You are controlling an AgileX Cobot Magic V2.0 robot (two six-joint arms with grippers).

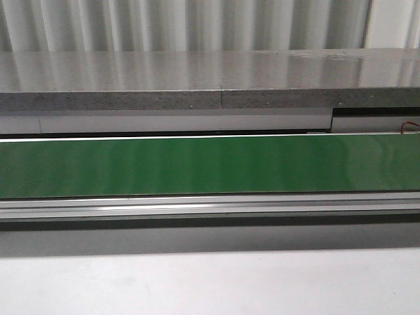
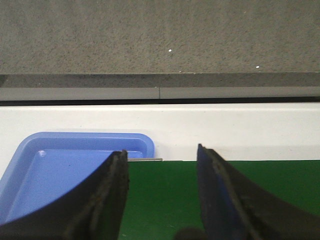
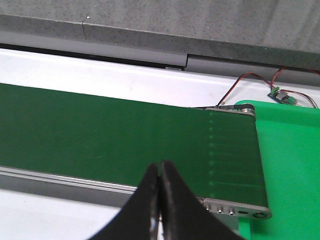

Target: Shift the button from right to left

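Two dark claws only: left claw (image 2: 162, 192) with broad, matte black fingers (image 2: 110, 200), inner edges curved; right claw (image 3: 160, 200) with black, smooth, glossy, tapering fingers (image 3: 177, 210).

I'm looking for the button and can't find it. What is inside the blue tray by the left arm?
The visible part of the blue tray holds nothing, only bare blue floor. The left gripper's fingers cover its near corner, so that part cannot be checked. No button shows on the green belt either.
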